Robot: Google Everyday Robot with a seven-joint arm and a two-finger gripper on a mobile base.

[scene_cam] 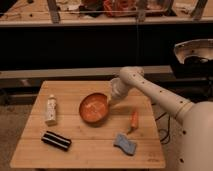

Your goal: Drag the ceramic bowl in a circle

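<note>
Wooden table (30,150) under warm light. Far left: white bottle (50,109) lying flat, black bar (56,140) below it, nearer front edge. Centre: orange-red bowl (94,108), upright, well apart from bottle. Gripper (110,101) at bowl's right rim, fingers closed on rim, white arm (155,92) reaching in from right. Right of bowl: small carrot (134,120), apart from it. Blue sponge (125,144) below carrot, near front edge.

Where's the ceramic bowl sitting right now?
In the camera view the ceramic bowl sits mid-table, slightly toward the back, with the gripper at its right rim, the white bottle to its left and the carrot to its right.
</note>
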